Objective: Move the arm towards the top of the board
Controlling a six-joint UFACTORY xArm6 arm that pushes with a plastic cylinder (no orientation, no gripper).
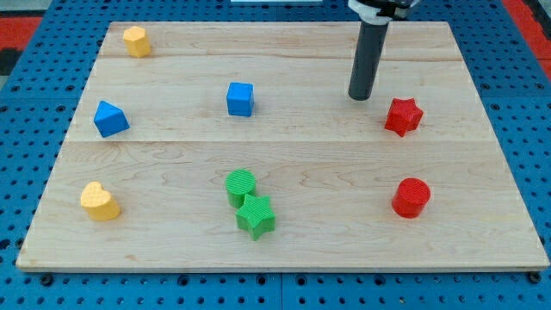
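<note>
Nearest the camera sits the green star (256, 215), touching the green cylinder (241, 185) just behind it at about eleven o'clock. Out at nine o'clock from that pair lies the yellow heart (100, 201), and at three o'clock the red cylinder (411, 197), both well apart from everything else. Farther back come the blue wedge-like block (110, 119), the blue cube (241, 99) and the red star (403, 116). My tip (360, 96) rests on the wooden board (284, 155) near the red star, at roughly ten o'clock from it — apart, not touching. I carry no pincer, only the dark rod, so nothing opens, closes or clamps. Farthest off, in the far corner toward eleven o'clock, is the yellow hexagonal block (136, 40). As for the task — the tip is already in the far half of the board, yet bare wood remains between it and the top edge, so I judge the move partly done, with a short unobstructed push toward twelve o'clock left.
</note>
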